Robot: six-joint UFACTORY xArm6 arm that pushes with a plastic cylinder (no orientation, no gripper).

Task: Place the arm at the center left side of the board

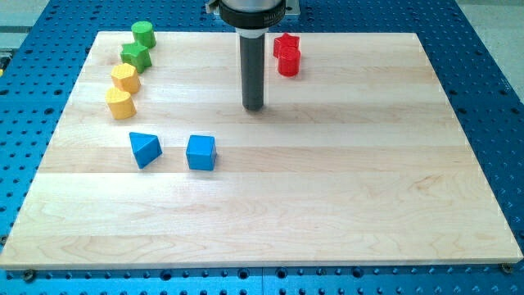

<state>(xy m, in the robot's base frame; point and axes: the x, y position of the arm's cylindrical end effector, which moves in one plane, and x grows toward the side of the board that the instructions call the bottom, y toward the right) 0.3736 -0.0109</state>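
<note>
Eight small blocks are being shown on a pale wooden board (327, 213), which is lying on a blue perforated table (491, 65). My tip (254, 107) is resting on the board in its upper middle part, well apart from every block, and no jaws are carried by the rod (it ends plainly, with nothing held). The rod is being seen upright, coming down from the view's top.

Toward the view's top left, a green cylinder (143, 34) is sitting nearest the board's far edge, with a green star-like block (136, 56) just below it. Below those, a yellow hexagon block (125, 79) and a yellow rounded block (119, 103) are sitting close together. Lower and a little to the view's right, a blue triangle block (145, 149) is being flanked on the view's right by a blue cube (201, 152), the two apart.

To the view's right of the rod, a red star block (286, 43) is touching a red cylinder (289, 62) just below it.

The centre left side of the board is lying to the view's left of the blue triangle block, and the tip is well apart from it
</note>
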